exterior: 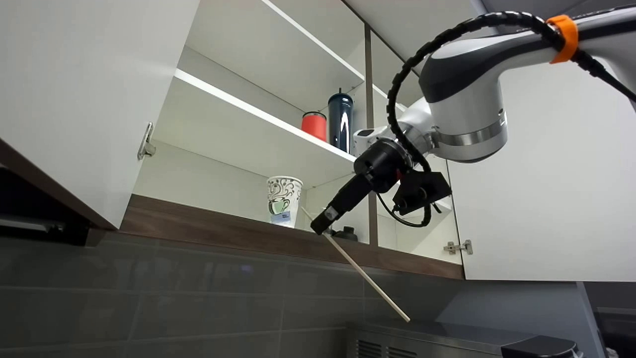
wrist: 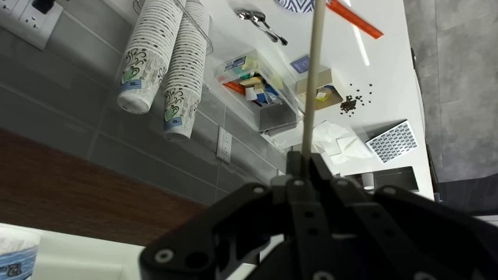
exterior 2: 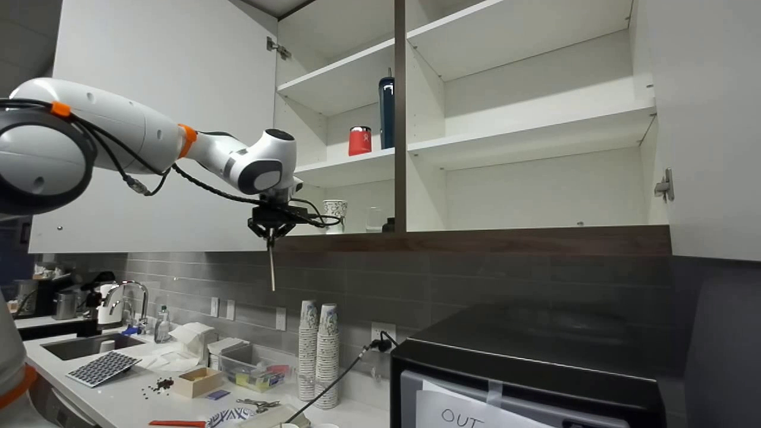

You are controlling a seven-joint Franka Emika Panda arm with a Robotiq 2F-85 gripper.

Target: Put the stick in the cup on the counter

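The stick (exterior: 370, 279) is a thin pale rod that slants down from my gripper (exterior: 322, 227), which is shut on it near its upper end. A short length pokes out above the fingers, towards the cup. The cup (exterior: 284, 199), white with a dark swirl pattern, stands upright on the cabinet's bottom shelf, just left of the gripper in that exterior view. In the wrist view the stick (wrist: 314, 70) rises from between the fingertips, and part of the cup (wrist: 17, 256) shows at the lower left corner. Contact between stick and cup cannot be made out.
A wooden ledge (exterior: 223, 228) edges the cabinet below the cup. Near the cup are a clear glass (exterior 2: 374, 220) and a dark object (exterior: 346, 233). A red cup (exterior: 314, 126) and dark bottle (exterior: 340, 122) occupy the shelf above. Stacked paper cups (exterior 2: 307, 356) and a microwave (exterior 2: 523, 356) stand below.
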